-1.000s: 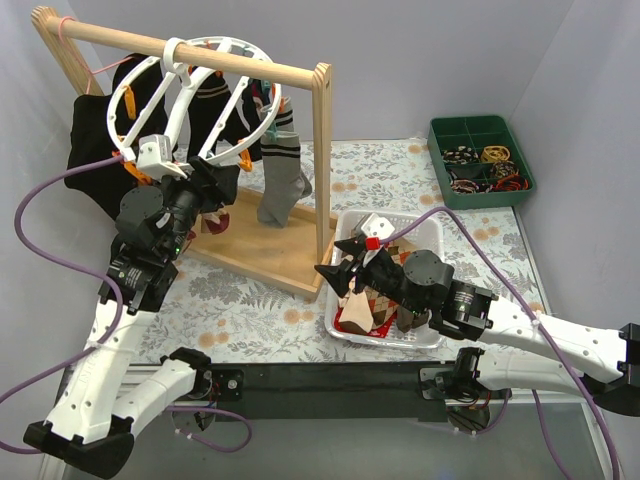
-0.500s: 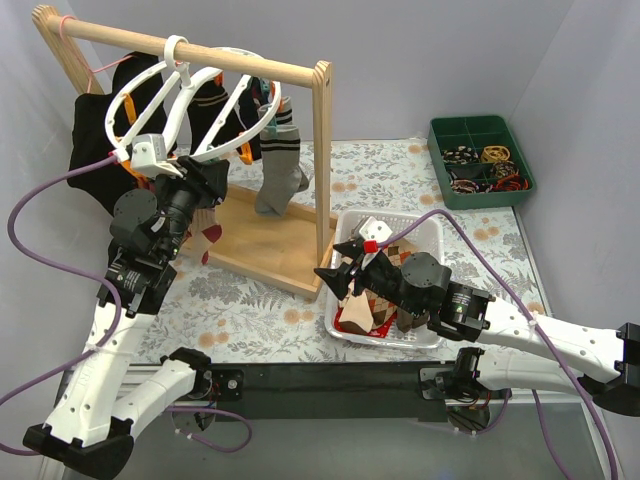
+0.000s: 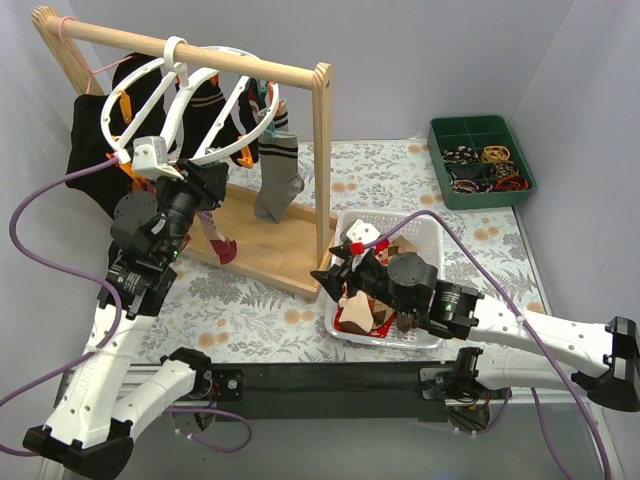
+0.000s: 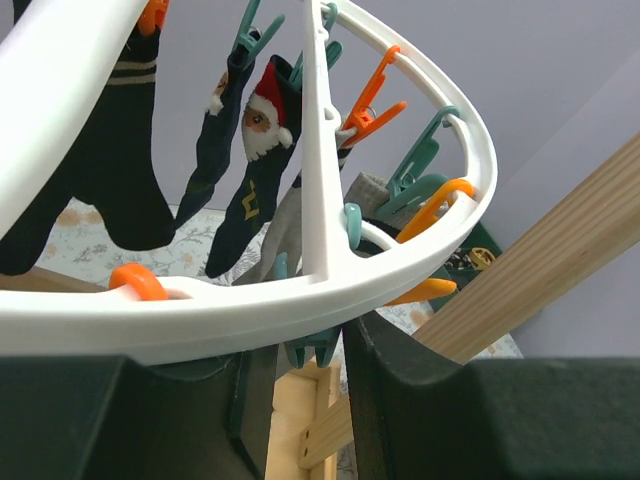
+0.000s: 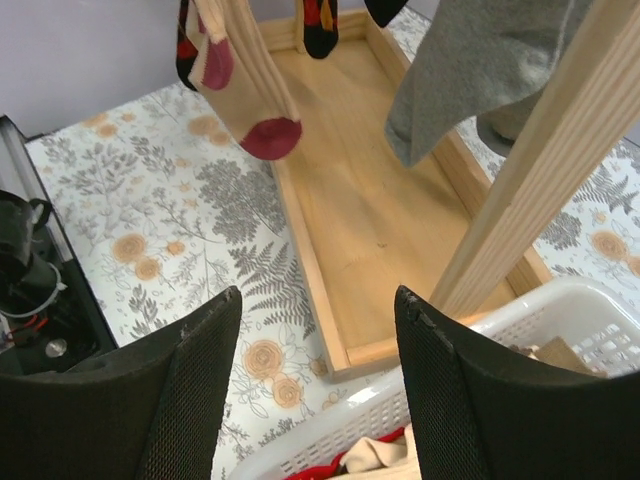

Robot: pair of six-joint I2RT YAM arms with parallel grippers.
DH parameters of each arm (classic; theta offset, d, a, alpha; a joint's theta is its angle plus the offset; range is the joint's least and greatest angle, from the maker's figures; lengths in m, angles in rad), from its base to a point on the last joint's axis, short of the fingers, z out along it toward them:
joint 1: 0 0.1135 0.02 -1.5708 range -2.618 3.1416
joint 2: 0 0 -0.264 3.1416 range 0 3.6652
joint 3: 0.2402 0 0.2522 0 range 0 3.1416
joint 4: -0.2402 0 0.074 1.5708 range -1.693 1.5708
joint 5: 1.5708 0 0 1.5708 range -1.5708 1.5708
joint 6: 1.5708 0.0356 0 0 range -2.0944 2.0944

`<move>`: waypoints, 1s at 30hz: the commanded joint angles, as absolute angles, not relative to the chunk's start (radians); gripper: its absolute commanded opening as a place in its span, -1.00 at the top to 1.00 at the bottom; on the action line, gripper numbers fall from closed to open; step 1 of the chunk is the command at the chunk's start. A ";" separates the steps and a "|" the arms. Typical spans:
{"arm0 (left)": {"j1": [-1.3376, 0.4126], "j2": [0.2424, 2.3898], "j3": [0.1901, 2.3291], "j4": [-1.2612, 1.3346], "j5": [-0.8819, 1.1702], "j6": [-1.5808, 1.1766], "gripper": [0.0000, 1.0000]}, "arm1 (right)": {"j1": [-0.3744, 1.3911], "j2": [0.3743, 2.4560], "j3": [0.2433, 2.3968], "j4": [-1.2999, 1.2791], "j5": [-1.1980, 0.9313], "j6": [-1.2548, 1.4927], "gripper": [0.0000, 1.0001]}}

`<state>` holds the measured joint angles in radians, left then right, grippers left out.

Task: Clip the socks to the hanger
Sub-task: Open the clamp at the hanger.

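The white ring hanger (image 3: 190,105) hangs tilted from the wooden rail with several socks clipped on. These include a grey striped sock (image 3: 278,180) and a beige sock with a maroon toe (image 3: 222,245). My left gripper (image 3: 205,178) is up at the ring's lower rim. In the left wrist view the hanger (image 4: 300,290) crosses just above my left gripper (image 4: 300,352), whose jaws are closed in on a teal clothespin (image 4: 312,348). My right gripper (image 3: 335,275) is open and empty over the near-left corner of the white basket (image 3: 425,235). The basket holds a tan diamond-patterned sock (image 3: 372,305) and red fabric (image 3: 350,322).
The wooden rail stand (image 3: 322,160) and its flat base (image 5: 390,220) sit between the arms. A large black garment (image 3: 95,160) hangs at the rail's left end. A green compartment tray (image 3: 482,160) of small items is at the back right.
The hanger ring has turned and tilted to the left with my left gripper. The beige sock with the maroon toe has swung lower and to the right. My right gripper has shifted slightly left.
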<state>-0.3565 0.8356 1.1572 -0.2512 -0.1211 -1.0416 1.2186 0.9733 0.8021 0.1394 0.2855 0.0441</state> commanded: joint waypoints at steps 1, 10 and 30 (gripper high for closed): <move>-0.356 0.833 1.144 -0.222 -0.117 -1.045 1.00 | 1.212 0.971 0.847 0.121 0.385 0.017 -0.36; -0.356 0.831 1.111 -0.264 -0.123 -1.046 1.00 | 1.046 0.890 0.789 -0.248 0.457 0.181 -0.38; -0.356 0.847 1.132 -0.390 -0.109 -1.089 1.00 | 0.755 1.167 0.793 -0.252 0.008 0.083 -0.24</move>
<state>-0.3557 0.8459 1.1122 -0.3099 -0.1230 -1.0824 0.7570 1.1324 0.7219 -0.3145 0.1150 0.1116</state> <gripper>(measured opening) 0.270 0.623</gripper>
